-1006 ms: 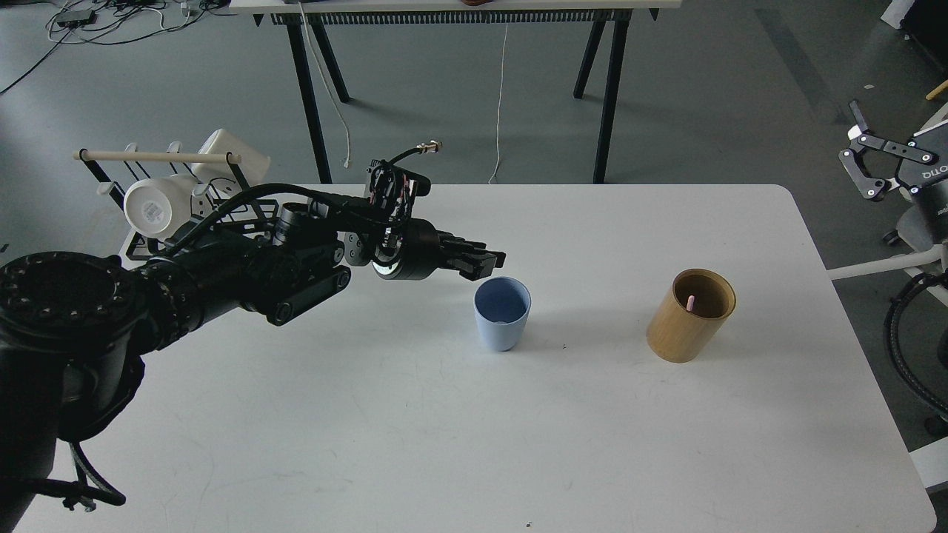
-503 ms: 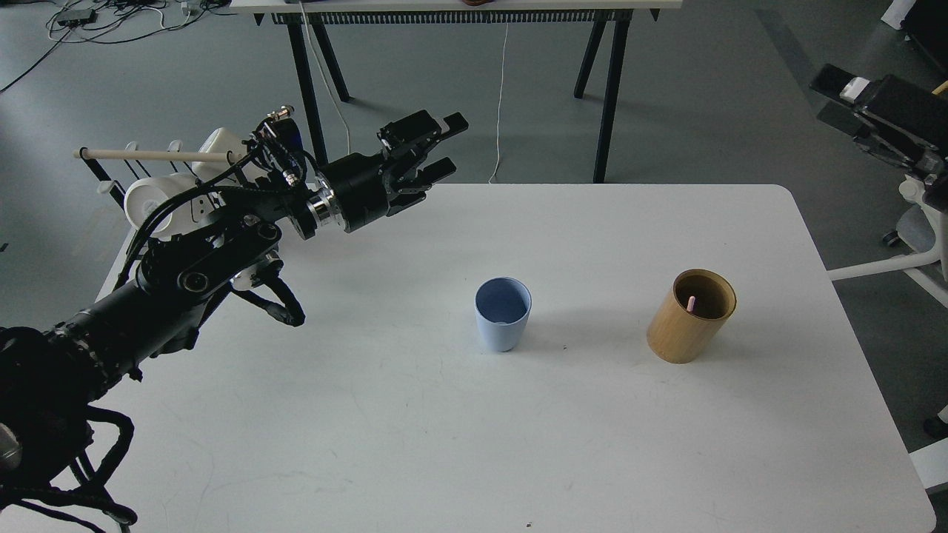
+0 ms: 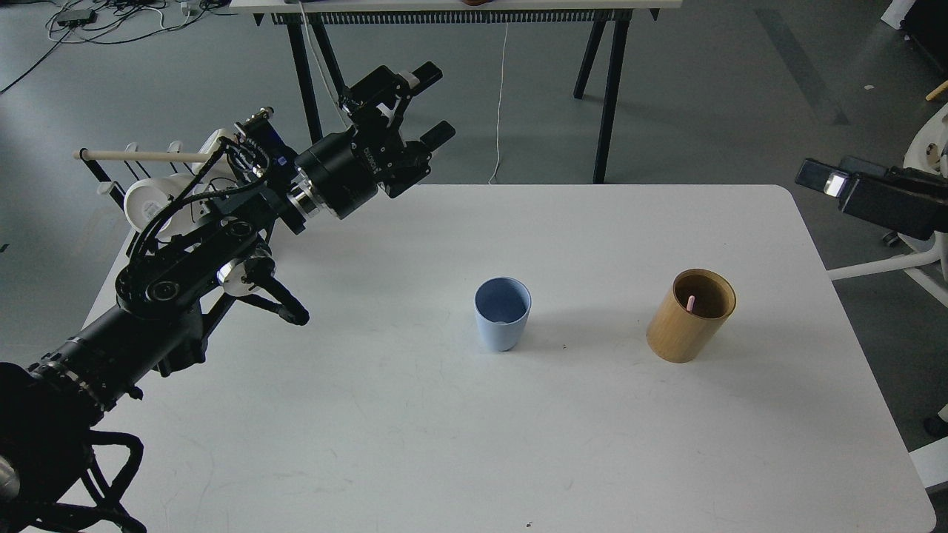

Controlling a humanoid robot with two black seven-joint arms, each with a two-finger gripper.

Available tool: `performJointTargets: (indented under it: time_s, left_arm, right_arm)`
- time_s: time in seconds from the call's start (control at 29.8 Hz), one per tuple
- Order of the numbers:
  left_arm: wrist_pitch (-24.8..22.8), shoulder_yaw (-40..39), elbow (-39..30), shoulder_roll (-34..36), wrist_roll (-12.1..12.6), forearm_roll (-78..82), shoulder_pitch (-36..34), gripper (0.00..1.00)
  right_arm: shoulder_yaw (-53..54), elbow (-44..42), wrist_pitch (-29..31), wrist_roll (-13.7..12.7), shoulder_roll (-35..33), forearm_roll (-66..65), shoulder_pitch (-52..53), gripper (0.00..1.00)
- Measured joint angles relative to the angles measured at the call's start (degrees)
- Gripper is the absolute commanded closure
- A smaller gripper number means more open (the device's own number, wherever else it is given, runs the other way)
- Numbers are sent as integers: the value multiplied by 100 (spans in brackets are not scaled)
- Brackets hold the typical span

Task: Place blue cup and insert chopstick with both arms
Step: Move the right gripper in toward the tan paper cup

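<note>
Blue cup (image 3: 503, 314) was seen placed upright mid-table, left gripper (image 3: 429, 104) raised clear with fingers spread and empty; right gripper's state could not be told; pink chopstick (image 3: 690, 303) in the wooden holder (image 3: 689, 318) judged next to be gripped.

head view | high, facing forward-down | table's near edge cut off | right edge perhaps cropped
</note>
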Motion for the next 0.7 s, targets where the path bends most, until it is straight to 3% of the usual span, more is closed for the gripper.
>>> performJointTargets:
  time_s: [0.4,0.7]
  left_arm:
    - [1,2,8,-38,-1,0,13,8]
    - [31,35,10,-92,-1,0,114,8]
  right_arm:
    - [-983,-47,-2130,0,328,-2264,-8,1]
    - [-1155,-649,-2561,-1,395,-3800,-8,1]
